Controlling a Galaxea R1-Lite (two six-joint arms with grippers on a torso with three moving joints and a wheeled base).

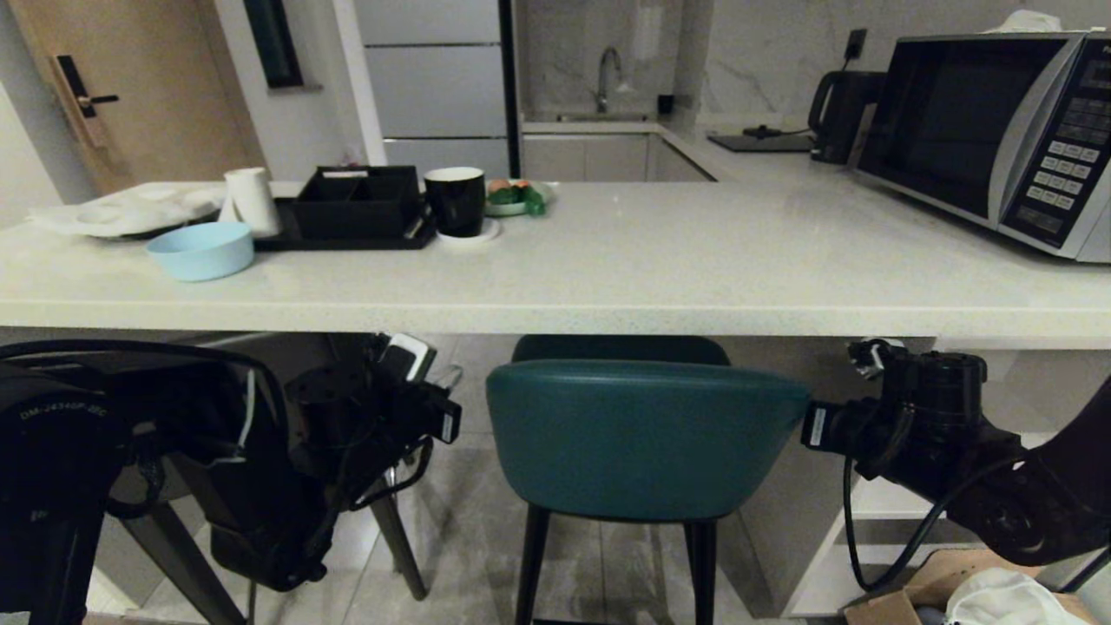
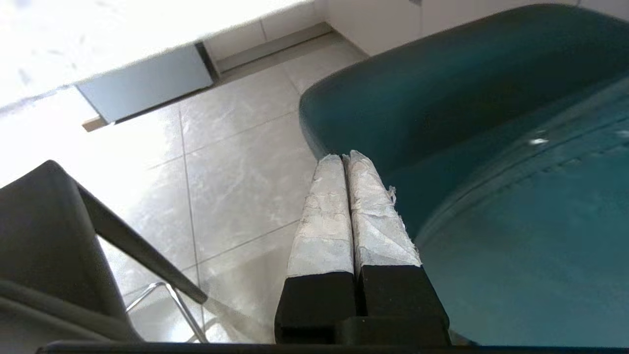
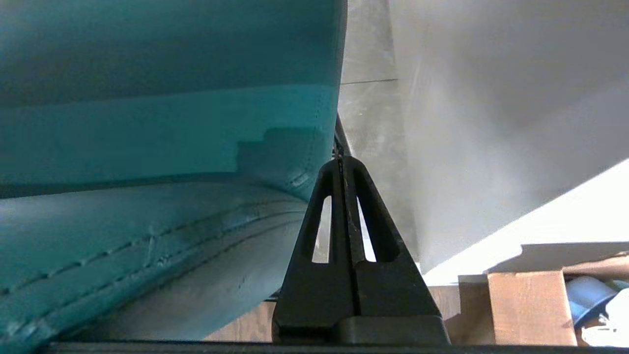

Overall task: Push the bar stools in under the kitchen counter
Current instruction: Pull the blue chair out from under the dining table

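1. Two arms flank the teal stool [image 1: 638, 438] in the head view, one at each side of its curved back; the stool stands under the edge of the kitchen surface [image 1: 608, 260], its seat partly beneath the slab
2. One second stool, the dark grey-brown one [image 2: 46, 246], shows clearly only in the left wrist view, with a slanted leg and a metal footrest over the pale floor tiles [image 2: 236, 182]; in the head view the left arm hides most of it, and only its legs show below
3. The left wrist view shows the left pincer [image 2: 342, 157] with its two taped fingers pressed flat together, holding nothing, tips at the teal stool's rim; whether they touch it I cannot tell
4. The right wrist view shows the right pincer [image 3: 341, 162] closed tight too, gripping nothing, its tips close against the stool's other side beside a black leg
5. Only the right wrist view and the head view's lower corner show one cardboard box [image 3: 530, 305] on the floor
6. Only the head view shows the top of the surface: one microwave [image 1: 989, 130], one black kettle [image 1: 838, 113], one black mug [image 1: 455, 200], one light blue bowl [image 1: 201, 250], one white cup [image 1: 252, 200], one black organiser tray [image 1: 358, 207]
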